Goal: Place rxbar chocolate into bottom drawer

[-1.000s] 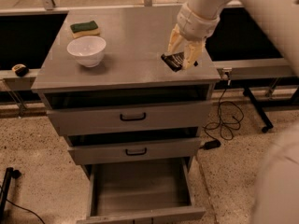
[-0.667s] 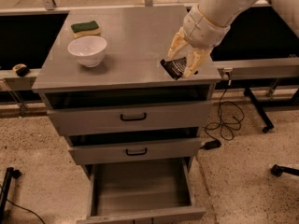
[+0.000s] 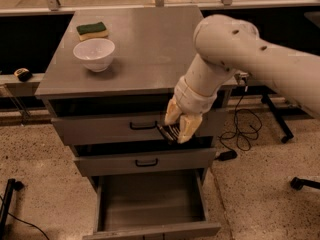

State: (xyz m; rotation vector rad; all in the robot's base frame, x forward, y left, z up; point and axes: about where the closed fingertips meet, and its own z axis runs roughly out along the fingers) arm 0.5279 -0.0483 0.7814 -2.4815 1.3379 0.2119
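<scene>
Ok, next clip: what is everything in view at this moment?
cabinet: one, grey, centre of view
sponge: one, green and yellow, back left of the cabinet top
bowl: one, white, on the cabinet top in front of the sponge
upper drawers: two, grey with black handles, under the cabinet top
bottom drawer: one, grey, pulled open
bar: one, black, held in front of the top drawer
cables: black, on the floor right of the cabinet
arm: one, white, reaching in from the right
gripper: one, cream, shut on the bar, by the top drawer's handle
</scene>
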